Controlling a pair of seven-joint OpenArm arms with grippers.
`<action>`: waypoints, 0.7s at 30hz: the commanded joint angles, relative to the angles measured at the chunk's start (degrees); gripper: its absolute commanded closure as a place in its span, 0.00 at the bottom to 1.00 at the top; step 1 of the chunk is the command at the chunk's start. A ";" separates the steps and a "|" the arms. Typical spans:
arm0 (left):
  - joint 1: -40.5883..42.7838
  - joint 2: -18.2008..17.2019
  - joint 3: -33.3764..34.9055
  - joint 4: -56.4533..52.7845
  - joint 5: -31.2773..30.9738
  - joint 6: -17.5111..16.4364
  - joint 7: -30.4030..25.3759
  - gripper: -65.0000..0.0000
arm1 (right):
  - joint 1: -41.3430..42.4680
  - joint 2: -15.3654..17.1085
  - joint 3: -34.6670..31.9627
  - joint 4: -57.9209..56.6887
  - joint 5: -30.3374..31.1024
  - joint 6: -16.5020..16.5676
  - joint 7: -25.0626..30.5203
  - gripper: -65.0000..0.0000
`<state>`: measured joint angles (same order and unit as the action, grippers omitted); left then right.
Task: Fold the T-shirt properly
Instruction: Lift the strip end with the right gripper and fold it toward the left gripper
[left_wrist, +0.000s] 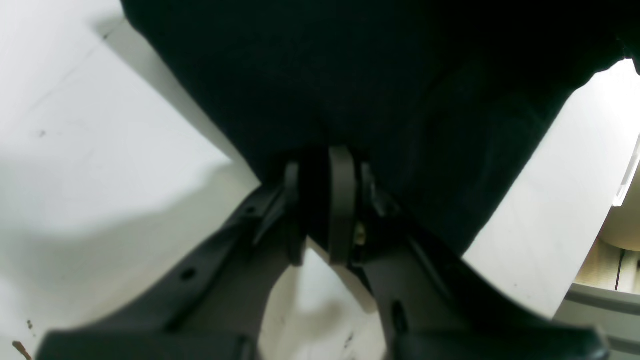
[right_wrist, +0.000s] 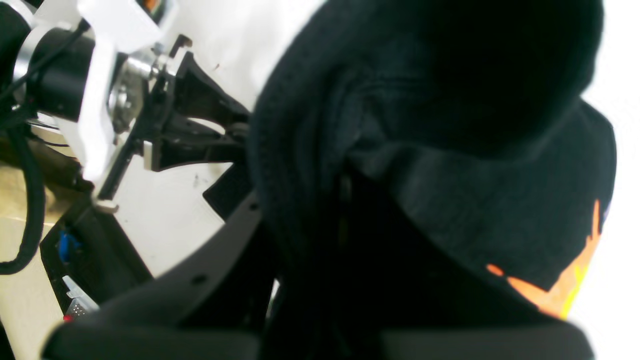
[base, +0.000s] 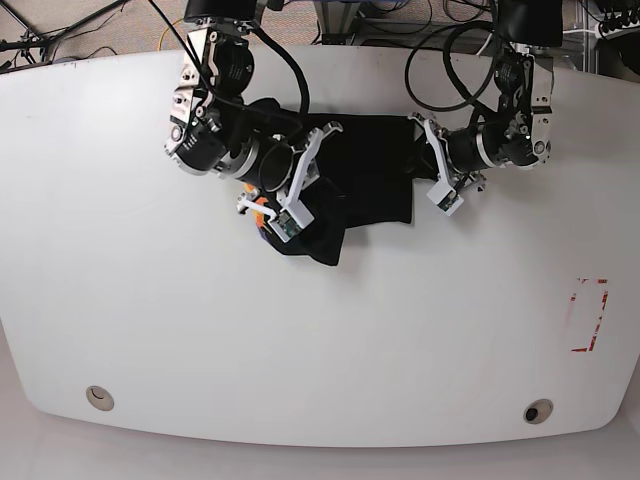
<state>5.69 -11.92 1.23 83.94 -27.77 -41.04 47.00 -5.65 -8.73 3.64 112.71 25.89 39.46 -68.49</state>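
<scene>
Evidently both end effectors are clamped on the T-shirt (base: 365, 180), bunched at the desk's (base: 150, 330) far middle: left end effector (left_wrist: 325, 200) and right end effector (base: 285, 215) pinch opposite edges, presumably to carry a fold across.

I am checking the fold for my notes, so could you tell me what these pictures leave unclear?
- Base view: the right hand and wrist camera cover the T-shirt print.
- Right wrist view: bunched cloth hides the right hand's fingertips; only an orange corner of the print shows.
- Left wrist view: the left hand is blurred, and the frame edge crops the shirt.
</scene>
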 joint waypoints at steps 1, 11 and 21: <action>1.47 -0.25 0.66 -1.52 8.38 1.04 8.78 0.91 | 0.68 -0.27 -1.05 -0.13 1.76 0.49 2.07 1.00; 1.47 -0.25 0.66 -1.44 8.30 1.04 8.78 0.91 | 0.42 -0.27 -4.39 -3.30 1.76 0.23 6.03 1.00; 1.47 -0.25 0.66 -1.52 8.21 1.04 8.78 0.91 | 0.60 -0.27 -7.02 -6.20 4.22 -0.21 9.02 1.00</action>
<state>5.72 -11.84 1.23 83.94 -27.77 -41.04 46.94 -5.91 -8.40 -2.72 105.54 27.18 38.94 -62.46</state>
